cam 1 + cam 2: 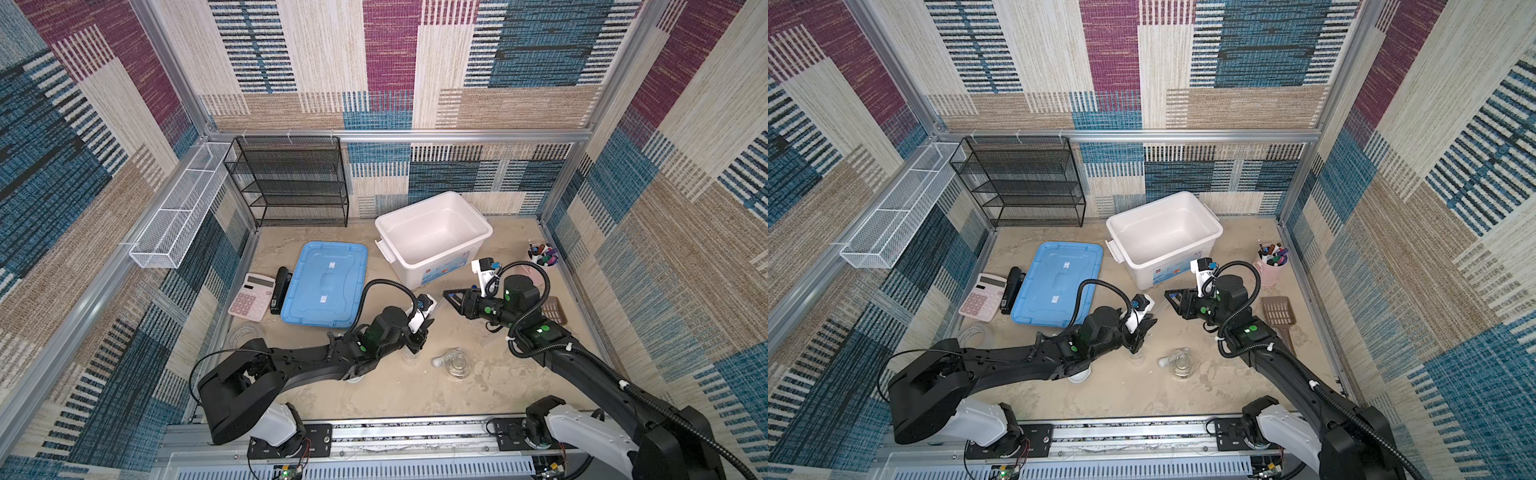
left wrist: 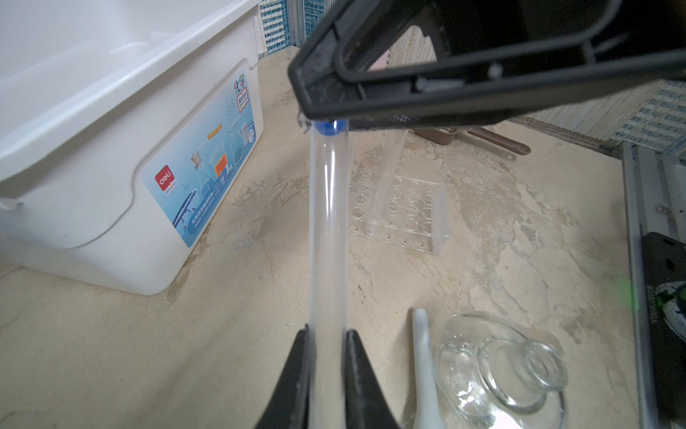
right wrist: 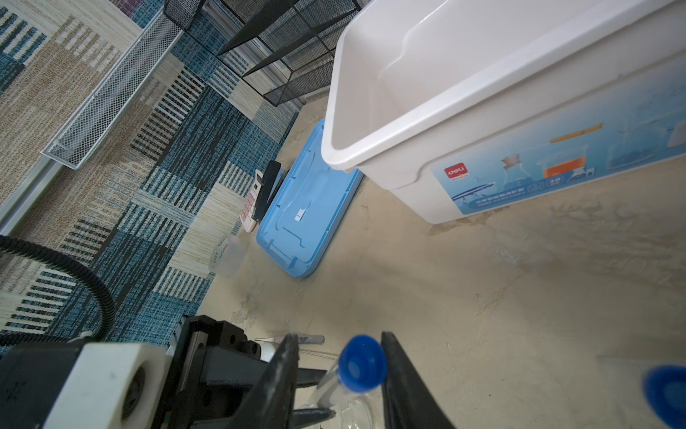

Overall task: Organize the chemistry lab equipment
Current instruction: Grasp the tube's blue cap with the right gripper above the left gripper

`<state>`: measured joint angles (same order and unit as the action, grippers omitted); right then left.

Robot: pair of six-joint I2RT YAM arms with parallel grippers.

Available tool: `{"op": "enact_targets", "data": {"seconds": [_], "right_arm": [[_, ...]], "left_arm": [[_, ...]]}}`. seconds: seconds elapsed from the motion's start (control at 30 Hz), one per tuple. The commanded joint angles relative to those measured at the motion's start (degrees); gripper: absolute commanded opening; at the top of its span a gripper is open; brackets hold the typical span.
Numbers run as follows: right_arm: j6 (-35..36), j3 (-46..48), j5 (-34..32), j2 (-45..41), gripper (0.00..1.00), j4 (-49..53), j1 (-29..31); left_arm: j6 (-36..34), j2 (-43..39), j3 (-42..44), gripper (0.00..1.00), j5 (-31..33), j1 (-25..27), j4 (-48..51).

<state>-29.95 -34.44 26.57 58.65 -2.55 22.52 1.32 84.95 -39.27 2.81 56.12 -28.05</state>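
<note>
- In the middle of the table, just in front of the white storage box (image 1: 440, 266), a handover of one blue-capped test tube (image 2: 328, 230) is in hand.
- The left gripper (image 2: 328, 334) is clamped on the tube's end away from the cap, holding it off the table.
- The right gripper (image 3: 338, 338) straddles the blue cap (image 3: 362, 362). One jaw touches it and a gap shows at the other, so it grips nothing yet.
- Next, by my judgement, the right jaws must pinch firmly before the left lets go. The tube then likely goes to the clear rack (image 2: 404, 223), where another tube stands.
</note>
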Motion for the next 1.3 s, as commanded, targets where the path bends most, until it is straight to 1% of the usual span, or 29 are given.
{"op": "enact_targets", "data": {"seconds": [0.0,0.7,0.87,0.93,1.0,1.07,1.27], "right_arm": [[-0.7,0.2,1.4,0.2,0.37,-2.8,0.3],[-0.6,0.2,0.8,0.0,0.23,-2.9,0.5],[-0.2,0.2,-0.1,-0.3,0.21,-1.6,0.8],[0.3,-0.2,-0.8,-0.3,0.20,-0.4,1.0],[0.8,-0.8,-1.6,-0.4,0.20,1.4,1.3],[1.3,-1.2,-2.5,-1.0,0.20,3.2,1.5],[2.3,-1.5,-6.0,-3.7,0.20,10.2,1.5]], "left_arm": [[-1.0,0.2,-0.3,0.16,-0.3,0.0,-2.8],[-1.2,1.1,-0.3,0.16,-0.6,0.1,-3.0],[-1.1,1.4,-0.4,0.18,-0.6,0.1,-3.0],[-0.9,1.4,-0.5,0.23,-0.3,0.1,-3.0],[-0.8,1.5,-0.6,0.33,0.3,0.1,-2.8],[-0.7,1.4,-0.5,0.40,1.0,0.0,-2.7],[-1.1,0.3,-0.4,0.51,2.7,0.1,-1.7]]}}
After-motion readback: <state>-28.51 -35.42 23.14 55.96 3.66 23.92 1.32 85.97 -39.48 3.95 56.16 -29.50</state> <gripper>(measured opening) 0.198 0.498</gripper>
